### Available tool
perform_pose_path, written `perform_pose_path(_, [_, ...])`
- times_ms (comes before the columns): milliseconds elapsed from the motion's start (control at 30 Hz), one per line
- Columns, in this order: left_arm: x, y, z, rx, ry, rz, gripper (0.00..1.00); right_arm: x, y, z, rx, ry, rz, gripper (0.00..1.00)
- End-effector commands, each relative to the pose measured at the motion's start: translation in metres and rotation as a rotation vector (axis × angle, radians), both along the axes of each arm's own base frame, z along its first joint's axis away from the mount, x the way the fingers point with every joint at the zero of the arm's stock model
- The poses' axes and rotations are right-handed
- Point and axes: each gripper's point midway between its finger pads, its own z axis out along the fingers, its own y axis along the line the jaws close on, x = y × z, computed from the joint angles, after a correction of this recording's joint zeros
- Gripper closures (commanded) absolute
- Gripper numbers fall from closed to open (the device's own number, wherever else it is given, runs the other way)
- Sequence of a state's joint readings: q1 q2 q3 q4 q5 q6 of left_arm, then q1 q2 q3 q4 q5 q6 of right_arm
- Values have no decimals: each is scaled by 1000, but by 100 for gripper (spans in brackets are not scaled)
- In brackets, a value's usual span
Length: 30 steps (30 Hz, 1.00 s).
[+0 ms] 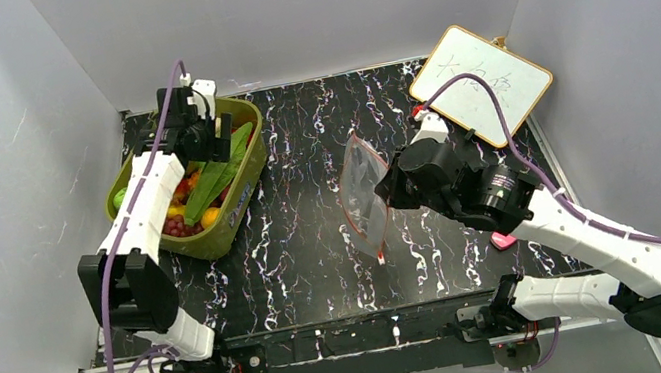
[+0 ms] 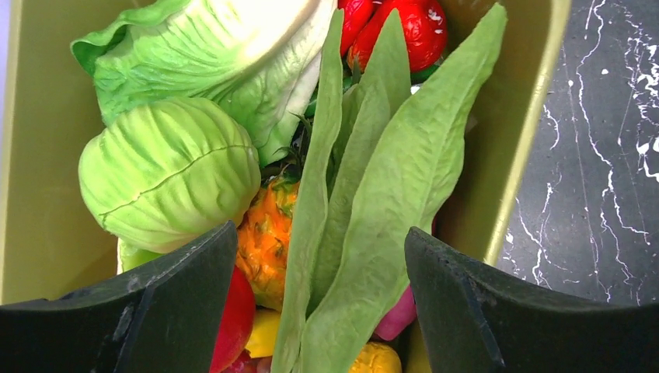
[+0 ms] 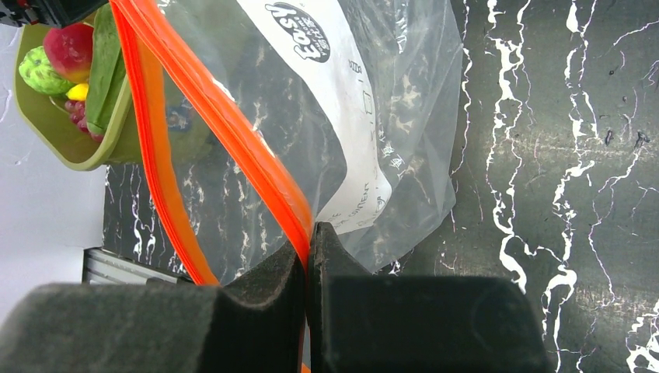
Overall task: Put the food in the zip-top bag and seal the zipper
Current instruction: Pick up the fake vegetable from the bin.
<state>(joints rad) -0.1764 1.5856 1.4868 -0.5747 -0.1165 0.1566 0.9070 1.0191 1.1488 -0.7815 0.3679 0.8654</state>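
The food lies heaped in an olive-green tub (image 1: 247,195) at the back left. In the left wrist view I see a pale green cabbage (image 2: 167,171), a long green leaf (image 2: 373,194), a red fruit (image 2: 420,27) and an orange piece (image 2: 264,241). My left gripper (image 2: 320,231) hangs low over the tub, open, its jaws on either side of the leaf without touching it. The clear zip-top bag (image 1: 366,191) hangs mid-table with its mouth gaping. My right gripper (image 3: 309,233) is shut on one lip of the red-orange zipper (image 3: 225,124).
A white wood-framed board (image 1: 482,83) leans at the back right corner. A small pink object (image 1: 504,240) lies on the dark marbled table beside the right arm. Grey walls close in both sides and the back.
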Motion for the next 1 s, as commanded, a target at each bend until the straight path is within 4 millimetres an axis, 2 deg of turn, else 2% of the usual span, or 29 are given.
perform_pose_path(0, [4,-8,-11,-50,19,-40,22,4,-1,18,46,-54,-10,100])
perform_pose_path(233, [6,-26,-46,-156,91,-103,20,5,0,18,53,-54,-12,100])
perform_pose_path(333, [6,-34,-51,-193,125,-122,25,5,-2,20,45,-56,-22,100])
perform_pose_path(467, [1,-39,-58,-224,184,-108,42,5,-5,25,50,-68,-32,100])
perform_pose_path(567, [-7,-32,-59,-207,205,-71,66,5,-4,25,51,-64,-26,100])
perform_pose_path(633, [-9,-29,-54,-199,188,-49,82,4,-3,22,55,-56,-22,100])
perform_pose_path(667, [-10,-27,-49,-199,174,-40,84,4,-2,21,59,-53,-21,100])
perform_pose_path(867, [-12,-32,-3,-261,37,-30,88,3,5,12,99,-25,-24,100])
perform_pose_path(900, [-14,-39,19,-313,-33,-54,87,5,11,13,116,-21,-17,100])
perform_pose_path(967, [-17,-45,35,-354,-79,-70,87,5,16,16,125,-18,-6,100])
